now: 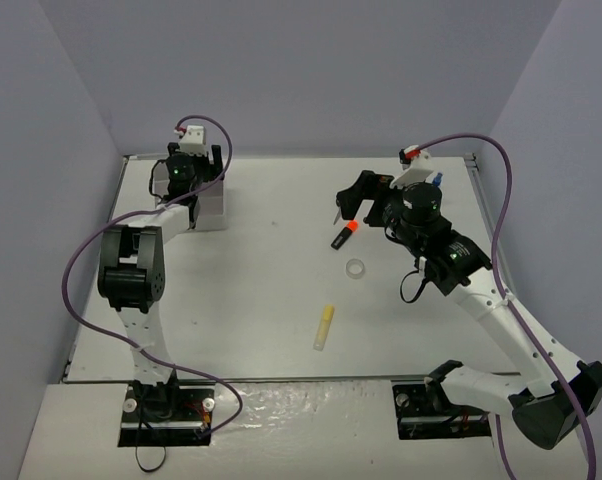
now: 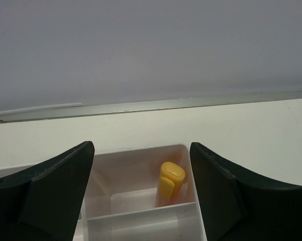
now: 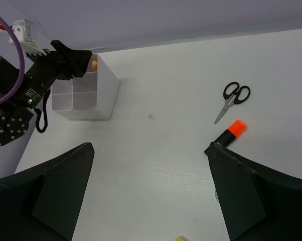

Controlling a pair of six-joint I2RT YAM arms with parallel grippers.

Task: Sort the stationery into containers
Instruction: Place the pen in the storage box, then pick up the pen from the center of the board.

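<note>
The left jaws stand wide open and empty over the organizer tray (image 1: 209, 208) at the far left corner of the tabletop (image 1: 251, 300). A yellow piece (image 2: 170, 179) sits in one compartment. The right jaws, also wide open and empty, hang near the orange-black marker (image 1: 343, 236).

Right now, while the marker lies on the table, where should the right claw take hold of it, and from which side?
Probably the middle of the orange-black marker, on its black barrel, coming straight down from above. It lies flat and slanted on the table, so the open right claw should turn to close across its narrow width.
</note>
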